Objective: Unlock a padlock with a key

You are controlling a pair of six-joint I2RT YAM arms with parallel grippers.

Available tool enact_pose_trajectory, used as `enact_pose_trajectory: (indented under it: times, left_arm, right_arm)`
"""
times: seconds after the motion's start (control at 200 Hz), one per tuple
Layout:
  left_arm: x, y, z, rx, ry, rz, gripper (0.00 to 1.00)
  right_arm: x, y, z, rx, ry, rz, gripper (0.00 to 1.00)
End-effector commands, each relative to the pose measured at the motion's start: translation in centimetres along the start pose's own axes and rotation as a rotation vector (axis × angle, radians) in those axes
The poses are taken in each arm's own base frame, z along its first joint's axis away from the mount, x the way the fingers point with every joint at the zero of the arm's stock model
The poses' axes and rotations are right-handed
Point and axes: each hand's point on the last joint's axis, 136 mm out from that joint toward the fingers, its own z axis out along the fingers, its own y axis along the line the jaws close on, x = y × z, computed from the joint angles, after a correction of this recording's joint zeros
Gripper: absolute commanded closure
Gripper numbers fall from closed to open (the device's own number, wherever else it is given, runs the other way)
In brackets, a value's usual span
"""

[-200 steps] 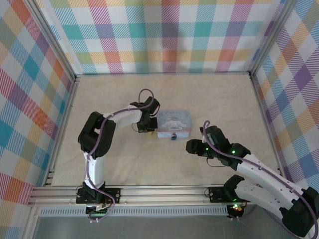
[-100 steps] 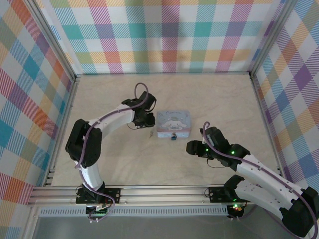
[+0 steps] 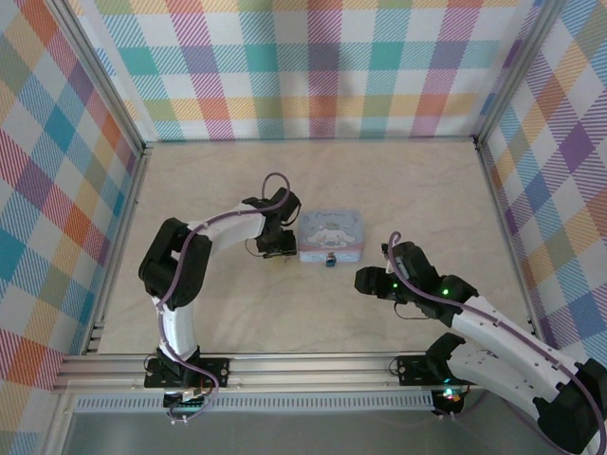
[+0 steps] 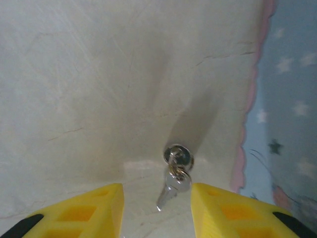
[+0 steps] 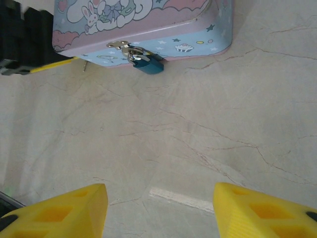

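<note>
Right wrist view: right gripper [image 5: 161, 198] nearest, fingers spread wide, empty, over bare table [image 5: 208, 124] short of tin [image 5: 163, 22]. Padlock [image 5: 147, 63], small, dark blue, hangs on hasp [image 5: 119, 44] at tin's near face. Left wrist view: left gripper [image 4: 156, 198] fingers parted, key [image 4: 172, 184] on ring [image 4: 178, 155] lying flat between them, touching neither, just beside tin's left side. Top view: key too small to make out; right gripper well apart from tin.

No readable text, label, brand or number anywhere, save the name lettered on tin's lid.
</note>
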Motion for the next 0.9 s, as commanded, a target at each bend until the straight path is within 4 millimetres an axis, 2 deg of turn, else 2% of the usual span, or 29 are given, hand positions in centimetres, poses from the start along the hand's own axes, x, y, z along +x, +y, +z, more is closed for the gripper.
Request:
enact_pose_trajectory:
  times: [0.0,0.225,0.31,0.495,0.63,0.67,0.815,0.895]
  left_arm:
    - [-0.3,-1.1,0.4,0.012,0.003,-0.002,0.59]
    - [-0.2,-1.4,1.2,-0.014,0.011,0.014,0.6]
    - [-0.1,-1.2,1.5,-0.025,0.012,0.017,0.7]
    - [-0.6,-0.6,1.6,-0.07,-0.001,0.031,0.75]
    - [-1.0,-0.8,1.5,-0.076,-0.003,0.04,0.85]
    - [-1.1,-0.8,1.4,-0.076,-0.005,0.044,0.9]
    - [-1.4,-0.7,0.5,-0.086,-0.018,0.058,1.0]
    - [-1.6,-0.6,-0.4,-0.084,-0.033,0.065,1.0]
  right_arm:
    - [0.3,-0.4,-0.2,0.014,0.002,0.011,0.41]
    - [0.7,-0.6,0.3,0.012,0.009,0.024,0.41]
    - [0.7,-0.7,0.3,0.016,0.012,0.022,0.41]
    - [0.7,-0.6,0.4,0.013,0.011,0.022,0.41]
    - [0.9,-0.7,0.5,0.012,0.015,0.027,0.41]
    - [0.9,-0.8,0.5,0.012,0.015,0.029,0.41]
    - [1.1,-1.0,0.4,0.013,0.014,0.033,0.41]
    - [1.1,-1.0,0.3,0.01,0.011,0.032,0.41]
